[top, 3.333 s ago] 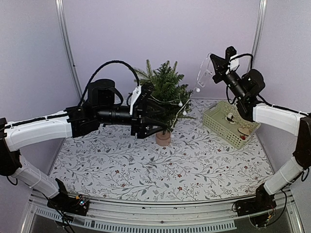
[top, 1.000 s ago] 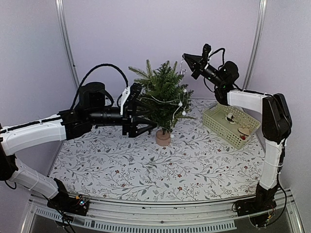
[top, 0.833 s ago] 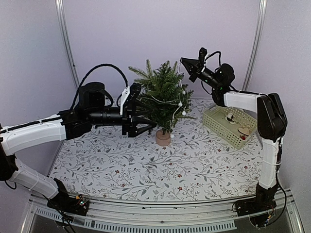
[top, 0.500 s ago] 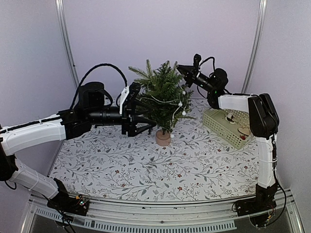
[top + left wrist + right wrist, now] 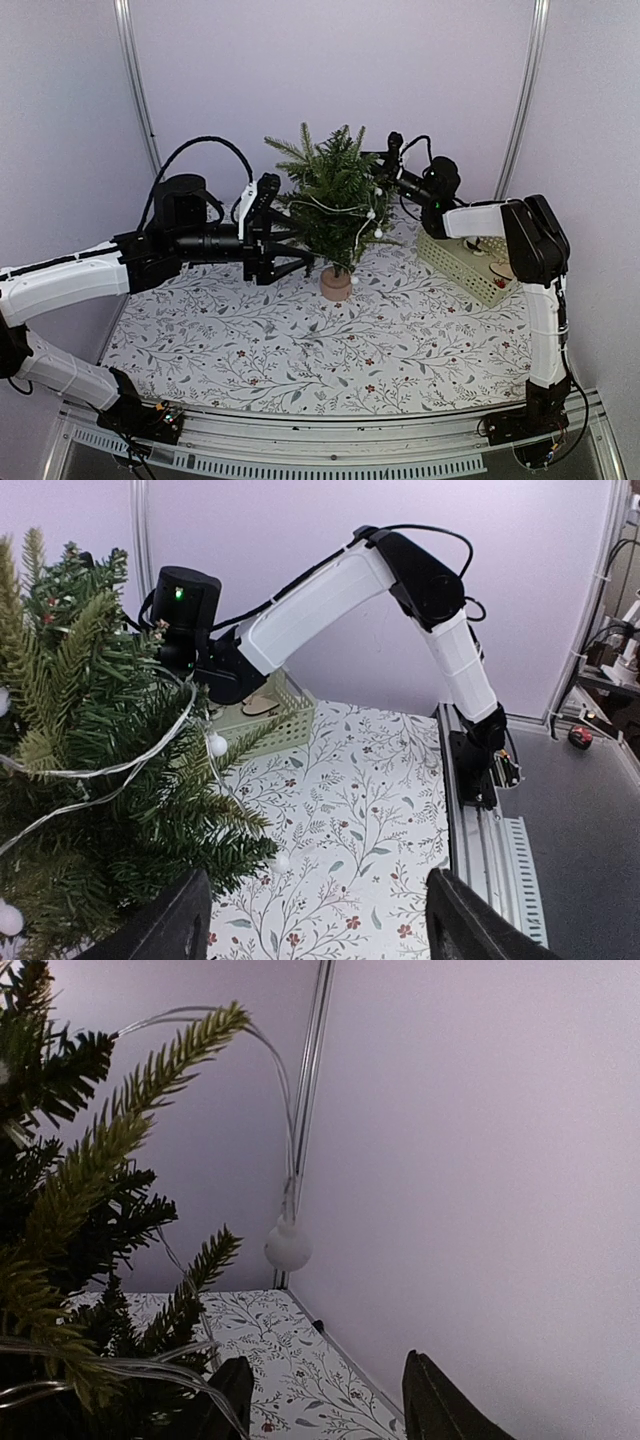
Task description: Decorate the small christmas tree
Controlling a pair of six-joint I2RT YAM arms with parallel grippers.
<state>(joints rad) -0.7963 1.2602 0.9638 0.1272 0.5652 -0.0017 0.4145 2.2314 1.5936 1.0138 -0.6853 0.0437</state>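
The small christmas tree (image 5: 335,195) stands on its tan base (image 5: 336,285) at the back middle of the table. A clear string with white balls (image 5: 371,213) drapes over its right branches. My right gripper (image 5: 380,163) is at the tree's upper right, open. In the right wrist view one white ball (image 5: 287,1247) hangs on the string beyond the right gripper (image 5: 330,1405), with nothing between the fingers. My left gripper (image 5: 298,240) is open at the tree's left side. In the left wrist view the left gripper (image 5: 315,925) holds nothing, and the tree (image 5: 90,750) fills the left.
A pale green basket (image 5: 445,250) with a few ornaments in it stands right of the tree, also in the left wrist view as the basket (image 5: 285,715) behind my right arm (image 5: 320,590). The table carries a floral cloth (image 5: 330,340). Purple walls close in behind and at both sides.
My right gripper has swung left to the tree's top and opened, leaving the string draped on the branches. My left gripper has drawn back slightly to the left.
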